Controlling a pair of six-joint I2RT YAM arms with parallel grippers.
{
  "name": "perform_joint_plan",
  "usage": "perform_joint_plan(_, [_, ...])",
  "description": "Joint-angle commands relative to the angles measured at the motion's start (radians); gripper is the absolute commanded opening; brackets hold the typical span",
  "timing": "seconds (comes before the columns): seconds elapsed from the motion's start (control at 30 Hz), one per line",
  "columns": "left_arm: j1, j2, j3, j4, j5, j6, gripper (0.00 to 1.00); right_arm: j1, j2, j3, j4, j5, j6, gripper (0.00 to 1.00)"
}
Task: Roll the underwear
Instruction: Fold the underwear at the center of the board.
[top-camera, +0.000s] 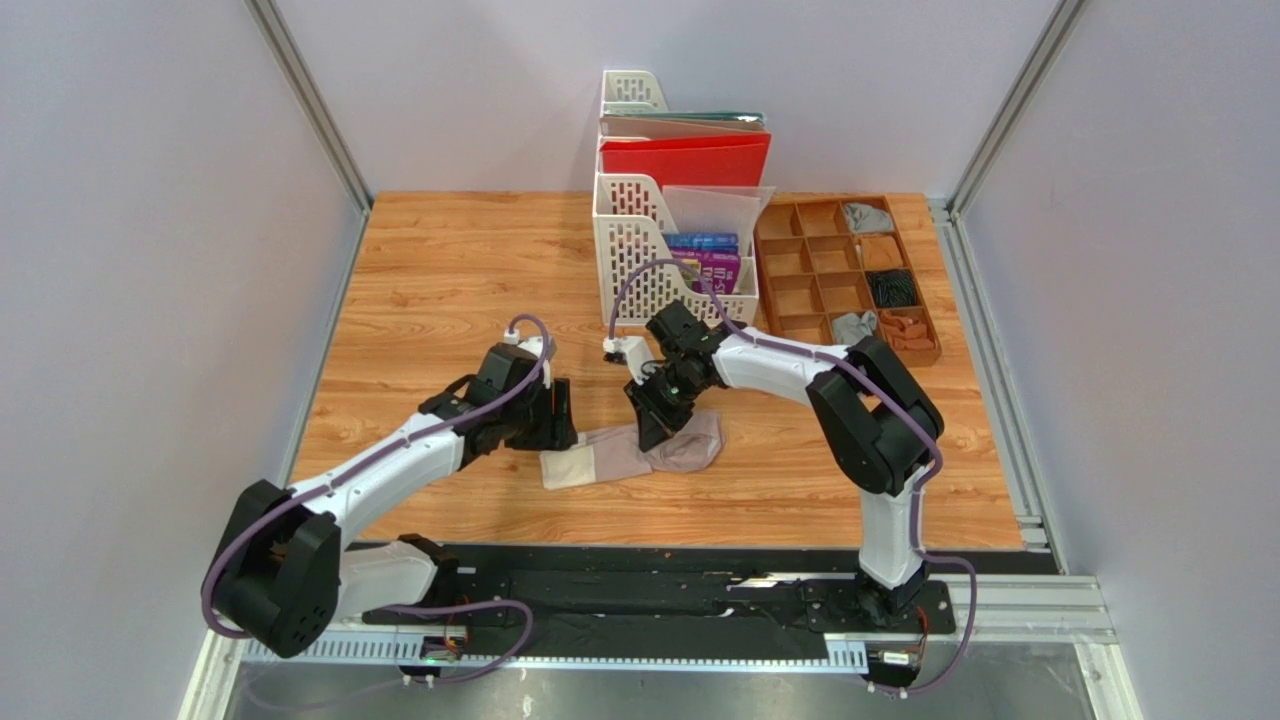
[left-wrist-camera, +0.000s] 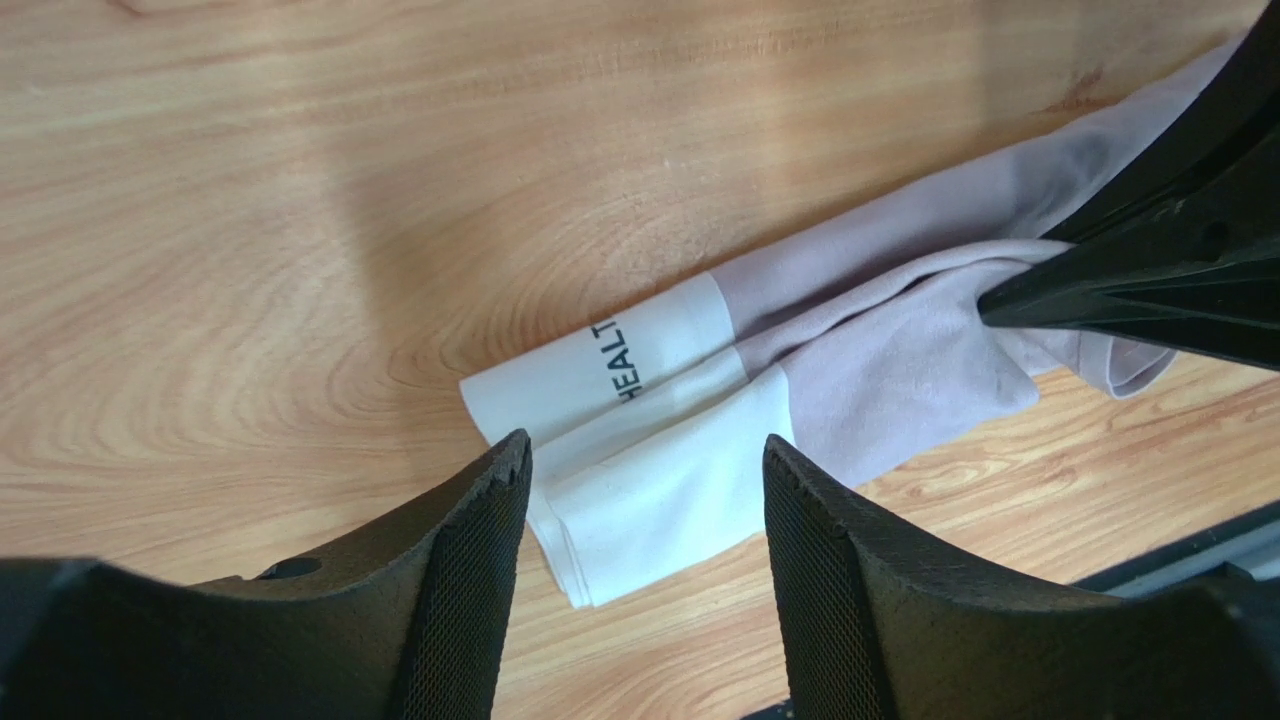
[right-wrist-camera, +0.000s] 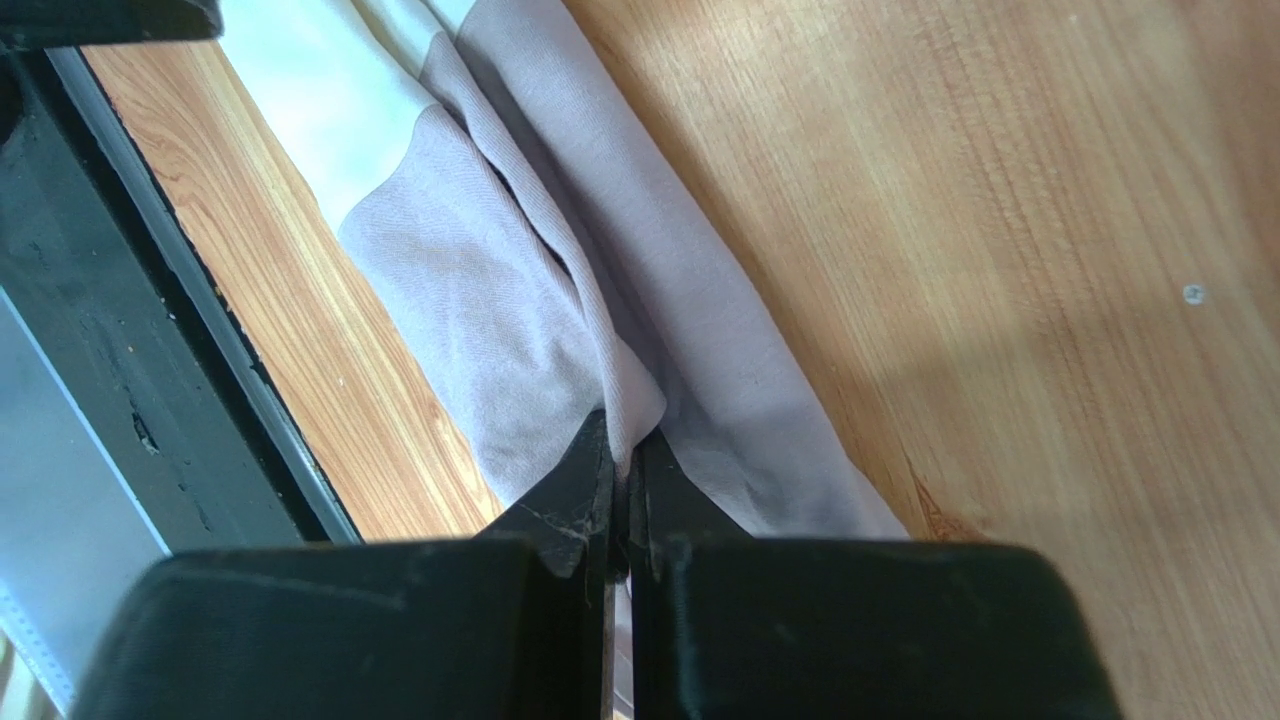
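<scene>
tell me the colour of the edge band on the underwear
Cream-white band with dark lettering, on pinkish-beige underwear; clearest in the left wrist view.

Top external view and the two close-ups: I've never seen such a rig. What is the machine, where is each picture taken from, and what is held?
Two robot arms are bolted at the near edge of a table. The wide picture looks down from above and behind them. Each close-up comes from a camera on one wrist, so its own black fingers show. On the wood lies the underwear, pinkish-beige with a cream band, folded long. The right gripper is shut, pinching its cloth. The left gripper is open over the band end, holding nothing. Behind stand file racks and a wooden tray.
</scene>
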Motion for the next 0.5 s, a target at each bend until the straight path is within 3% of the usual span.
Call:
perform_joint_plan(0.0, [0.005,-0.049,0.006,0.049,-0.072,0.054,0.64,-0.011,0.02,0.049,-0.005,-0.037,0.001,0.0])
perform_joint_plan(0.23, [0.004,0.007,-0.039,0.236,-0.024,0.135,0.64,-0.021,0.019,0.055,0.003,-0.045,0.007,0.0])
perform_joint_plan(0.47, [0.005,0.172,0.019,0.286,0.008,0.158,0.64,-0.043,0.031,0.066,0.015,-0.06,0.023,0.0])
